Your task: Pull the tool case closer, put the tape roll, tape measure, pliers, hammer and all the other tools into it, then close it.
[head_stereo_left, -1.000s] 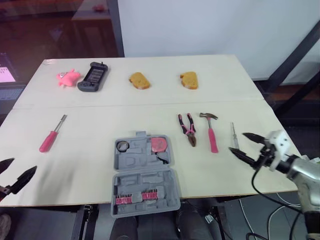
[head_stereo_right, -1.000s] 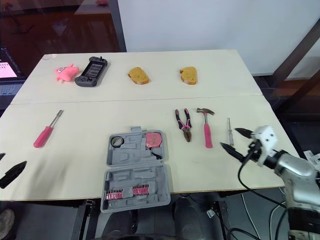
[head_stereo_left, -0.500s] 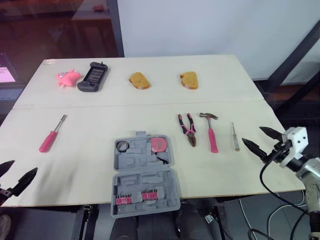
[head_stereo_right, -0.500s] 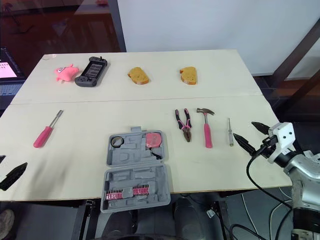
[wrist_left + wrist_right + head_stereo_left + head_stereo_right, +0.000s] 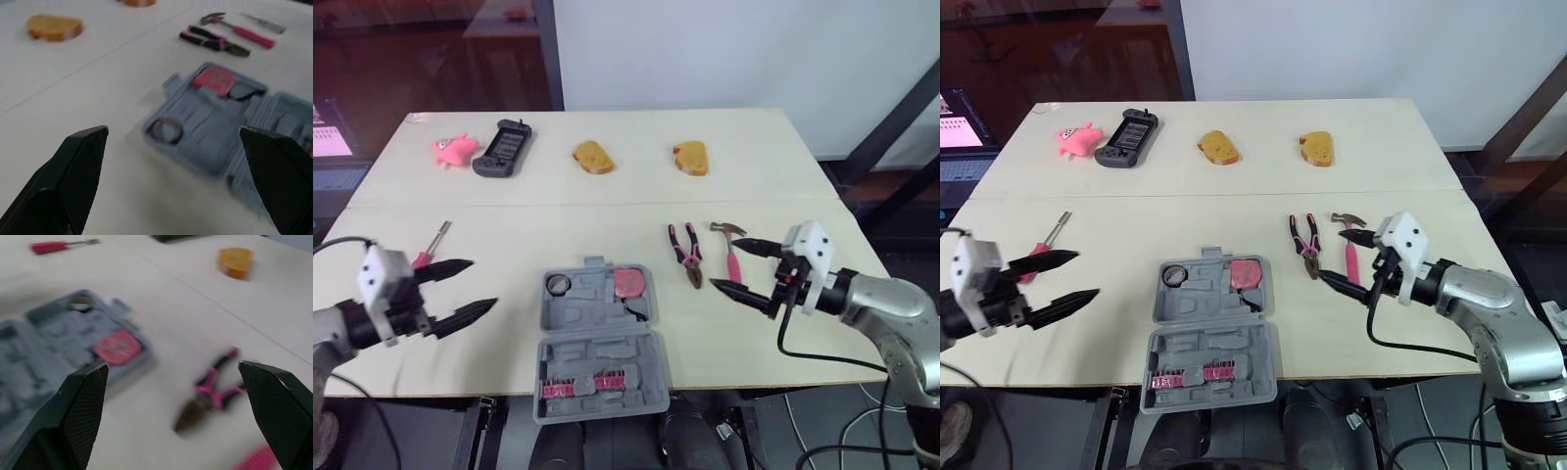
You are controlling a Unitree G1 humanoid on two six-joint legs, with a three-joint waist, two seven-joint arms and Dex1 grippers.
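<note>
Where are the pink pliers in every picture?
Left eye view: pliers lie right of the open tool case, beside the hammer.
Right eye view: same spot.
Left wrist view: beyond the case, beside the hammer, pliers.
Right wrist view: on the table beside the case, pliers.
Shared landmark: the grey case.

- Left arm [image 5: 331, 331]: enters low at the robot's left edge, forearm roughly level, reaching in toward the centre.
- Left tool [image 5: 481, 284]: two black fingers [image 5: 73, 171] spread wide, tips pointing inward, nothing between them.
- Right arm [image 5: 886, 305]: silver forearm, bent in from the right edge and reaching toward the centre.
- Right tool [image 5: 723, 263]: two black fingers [image 5: 73, 411] spread wide, tips pointing inward, nothing held.
- Wrists: each carries a white block [image 5: 374, 277] just behind the fingers.
</note>
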